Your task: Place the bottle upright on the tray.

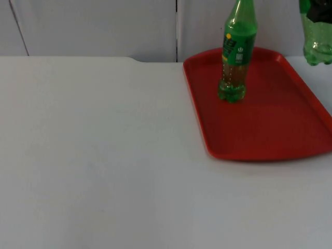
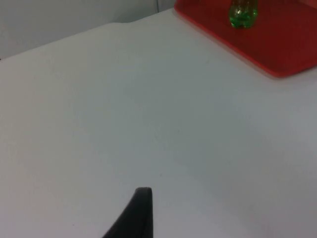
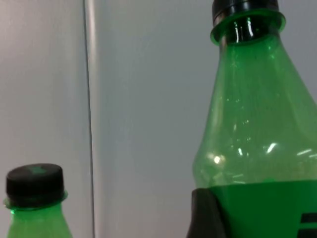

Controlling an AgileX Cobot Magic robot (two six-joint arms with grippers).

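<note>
A small green bottle (image 1: 234, 57) with a green label stands upright on the back part of the red tray (image 1: 270, 129); its base (image 2: 242, 14) is seen in the left wrist view and its black cap (image 3: 35, 184) in the right wrist view. A bigger green bottle (image 1: 316, 36) hangs upright past the tray's far right corner. Seen close up, this bottle (image 3: 257, 124) has a black cap, and a black fingertip (image 3: 200, 218) of my right gripper lies against its label. My left gripper waits over bare table left of the tray, one fingertip (image 2: 137, 210) in sight.
The white table (image 1: 93, 155) spreads wide to the left of and in front of the tray. A grey partition wall (image 1: 104, 26) closes off the back, with a vertical seam just left of the tray's far corner.
</note>
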